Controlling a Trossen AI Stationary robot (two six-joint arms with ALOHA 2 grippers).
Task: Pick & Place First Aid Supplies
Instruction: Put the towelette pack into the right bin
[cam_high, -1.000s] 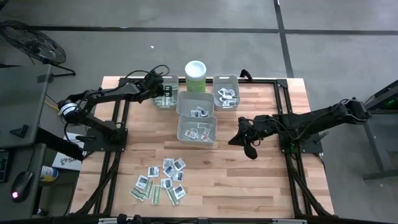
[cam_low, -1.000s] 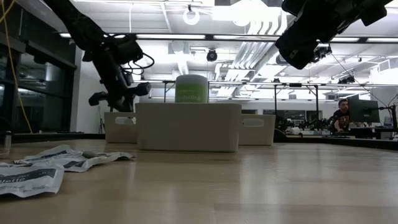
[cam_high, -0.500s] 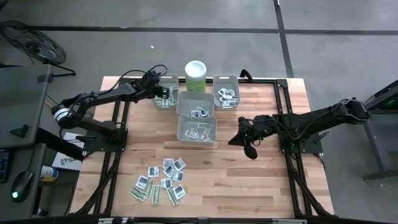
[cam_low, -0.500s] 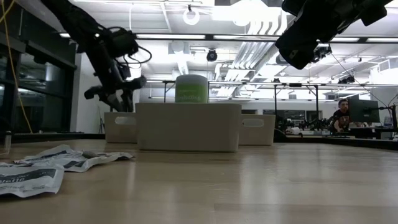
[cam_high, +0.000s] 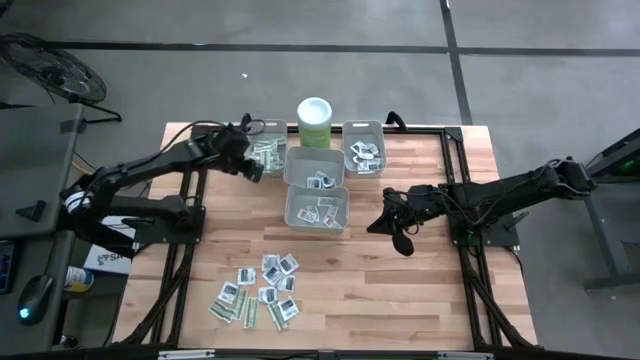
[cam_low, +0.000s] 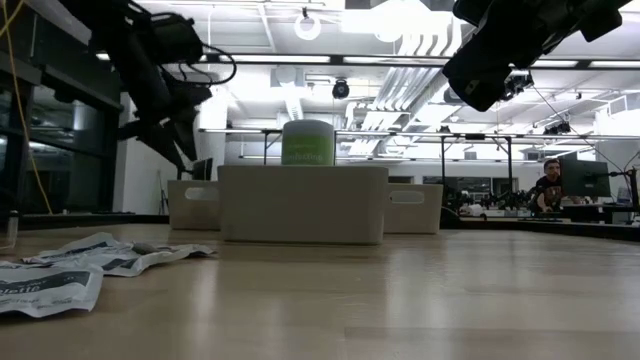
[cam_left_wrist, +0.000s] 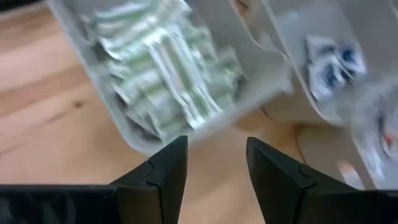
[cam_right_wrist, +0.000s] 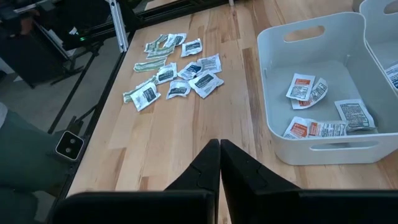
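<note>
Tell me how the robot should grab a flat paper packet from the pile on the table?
Probably by an edge, from straight above. The loose packets lie flat on the wooden table, some overlapping, so an outer one like the packet at the pile's fringe gives a free edge for an open tool to pinch.

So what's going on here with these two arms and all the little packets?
The robot is sorting first aid packets from a loose pile on the table into grey bins. The left gripper is open and empty, beside the far-left bin, which holds green-white strips. The right gripper is shut and empty, waiting over the table right of the bins. Much of the pile is not yet sorted.
</note>
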